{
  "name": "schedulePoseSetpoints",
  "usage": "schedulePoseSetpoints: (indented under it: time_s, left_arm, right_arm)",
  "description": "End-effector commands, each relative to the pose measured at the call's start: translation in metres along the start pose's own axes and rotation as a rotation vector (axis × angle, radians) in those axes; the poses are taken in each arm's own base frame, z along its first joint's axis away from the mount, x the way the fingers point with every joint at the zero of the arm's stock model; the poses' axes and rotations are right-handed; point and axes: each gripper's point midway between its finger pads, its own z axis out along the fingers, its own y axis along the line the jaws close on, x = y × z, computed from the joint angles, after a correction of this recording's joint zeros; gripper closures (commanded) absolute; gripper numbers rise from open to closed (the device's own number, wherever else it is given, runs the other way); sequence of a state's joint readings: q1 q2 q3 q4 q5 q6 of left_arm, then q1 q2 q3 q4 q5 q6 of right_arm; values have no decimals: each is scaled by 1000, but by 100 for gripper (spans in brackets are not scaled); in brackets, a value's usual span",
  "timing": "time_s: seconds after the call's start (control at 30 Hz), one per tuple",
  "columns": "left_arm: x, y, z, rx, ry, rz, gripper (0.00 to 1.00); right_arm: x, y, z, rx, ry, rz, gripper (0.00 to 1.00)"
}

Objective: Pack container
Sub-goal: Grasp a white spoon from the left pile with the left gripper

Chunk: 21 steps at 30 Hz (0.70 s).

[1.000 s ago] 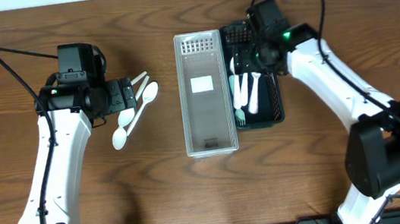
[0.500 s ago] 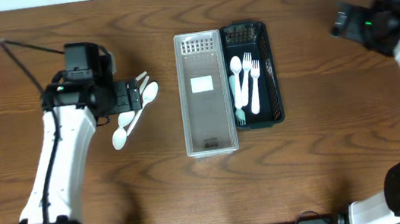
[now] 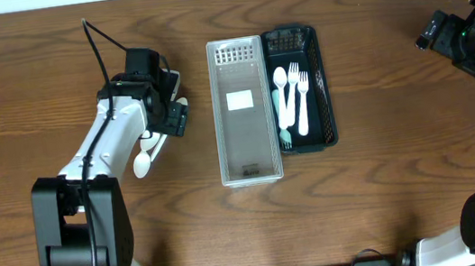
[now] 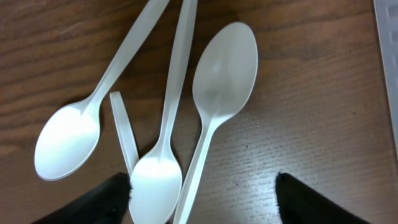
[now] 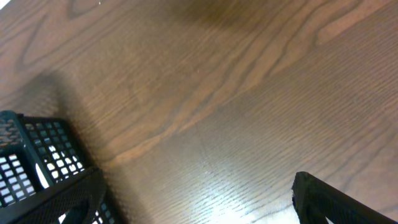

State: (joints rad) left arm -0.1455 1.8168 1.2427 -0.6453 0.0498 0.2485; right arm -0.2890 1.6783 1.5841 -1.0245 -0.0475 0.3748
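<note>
Several white plastic spoons (image 4: 211, 93) lie fanned on the wood table; in the overhead view two bowls show below my left arm. My left gripper (image 4: 205, 199) is open, its fingers either side of the spoon bowls just above them; in the overhead view it sits (image 3: 172, 114) left of the containers. A clear plastic bin (image 3: 243, 111) stands at centre, holding a white label only. A black mesh basket (image 3: 319, 96) beside it holds white spoons and forks (image 3: 292, 99). My right gripper (image 5: 199, 199) is open and empty over bare table at far right (image 3: 443, 30).
The black basket's corner (image 5: 37, 168) shows at the lower left of the right wrist view. A black cable (image 3: 104, 45) trails from the left arm across the back left of the table.
My left gripper has moved right and turned over the spoons, covering most of them from above. My right arm swung from the black basket out to the far right edge.
</note>
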Motion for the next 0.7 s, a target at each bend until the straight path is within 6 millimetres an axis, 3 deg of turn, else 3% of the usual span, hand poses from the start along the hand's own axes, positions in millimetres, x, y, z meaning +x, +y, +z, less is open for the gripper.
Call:
schedulePoseSetpoints:
  time_s: [0.0,0.13,0.23,0.33,0.67]
  left_arm:
    - [-2,-5,8,37,8,27,28]
    - [4,-8,22,46,46,29,32]
    - [8,-9,30,51,68,30,42]
    - [11,-12,36,57,87,34,46]
    - [11,-21,42,61,87,57,54]
  right_arm:
    - [4,0,1,-4,16,14,1]
    - [7,-1,1,2,30,15,1]
    - [9,-2,1,4,37,15,1]
    - [10,-2,1,5,39,15,1]
    - [12,-2,1,8,48,15,1]
